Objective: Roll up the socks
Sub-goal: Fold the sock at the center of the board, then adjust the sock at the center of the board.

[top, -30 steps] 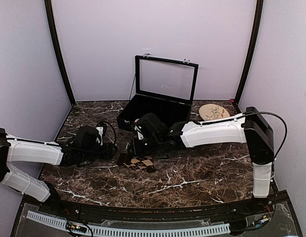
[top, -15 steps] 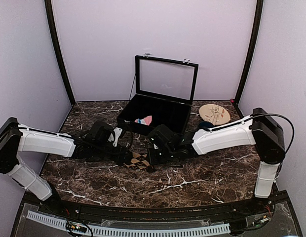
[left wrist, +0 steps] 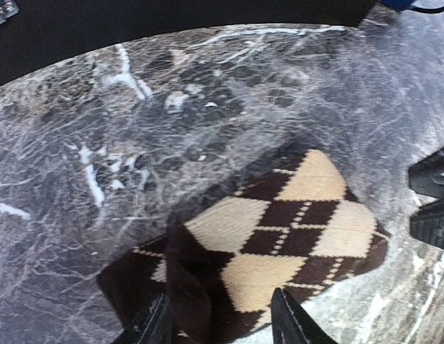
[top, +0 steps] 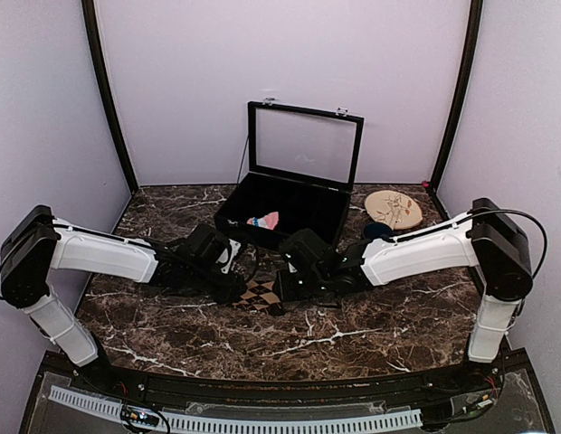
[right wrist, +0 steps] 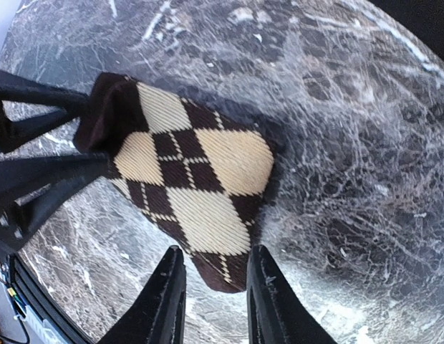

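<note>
Top external view, left to right: the left gripper [left wrist: 222,322] has its fingers spread astride the dark cuff of the brown argyle sock [top: 261,295], which lies flat on the marble table [top: 353,334]. The right gripper [right wrist: 215,287] straddles its toe end; whether it pinches, I cannot tell. Farther back, an open black case [top: 228,220] holds the pink sock [top: 262,220]. A wooden disc [top: 394,209] lies far right.

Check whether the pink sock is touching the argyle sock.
Apart. The top view shows the pink sock inside the open black case and the argyle sock out on the marble table in front of it.
</note>
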Robot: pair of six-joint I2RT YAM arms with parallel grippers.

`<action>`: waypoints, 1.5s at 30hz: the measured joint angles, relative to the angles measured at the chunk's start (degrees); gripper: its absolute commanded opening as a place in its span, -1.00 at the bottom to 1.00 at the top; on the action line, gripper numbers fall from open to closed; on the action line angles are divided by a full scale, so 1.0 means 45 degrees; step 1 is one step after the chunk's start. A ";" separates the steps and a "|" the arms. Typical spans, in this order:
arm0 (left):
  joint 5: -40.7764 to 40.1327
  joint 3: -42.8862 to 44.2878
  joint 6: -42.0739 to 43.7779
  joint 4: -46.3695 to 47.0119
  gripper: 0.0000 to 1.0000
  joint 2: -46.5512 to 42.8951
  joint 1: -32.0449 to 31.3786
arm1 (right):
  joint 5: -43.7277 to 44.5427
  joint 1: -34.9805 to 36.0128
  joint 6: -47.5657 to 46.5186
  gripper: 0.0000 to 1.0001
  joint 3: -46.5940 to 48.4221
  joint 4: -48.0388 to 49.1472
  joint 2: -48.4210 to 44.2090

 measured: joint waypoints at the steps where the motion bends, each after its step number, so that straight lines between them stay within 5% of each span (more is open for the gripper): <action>1: -0.0170 0.0092 0.0000 -0.0126 -0.05 0.0044 -0.0005 | 0.0000 0.0000 0.0005 -0.42 -0.0092 0.0058 -0.0034; 13: -0.1671 0.0860 0.0068 -0.0976 -0.11 0.1122 -0.0287 | 0.0000 -0.0005 0.0039 -0.42 -0.0447 0.0214 -0.0068; 20: -0.2025 0.1161 0.0219 -0.1127 -0.65 0.1360 -0.0452 | -0.0005 -0.0010 0.0044 -0.42 -0.0447 0.0296 -0.0068; 29: -0.2380 0.1277 0.0369 -0.1258 -0.92 0.1530 -0.0495 | -0.0005 -0.0010 0.0107 -0.42 -0.0617 0.0345 -0.0073; 39: -0.2487 0.1273 0.0427 -0.1268 -1.00 0.1321 -0.0495 | 0.0000 -0.0010 0.0126 -0.41 -0.0661 0.0350 -0.0073; 45: -0.2516 0.1268 0.0427 -0.1268 -1.00 0.0641 -0.0495 | -0.0010 -0.0010 0.0121 -0.23 -0.0675 0.0418 -0.0073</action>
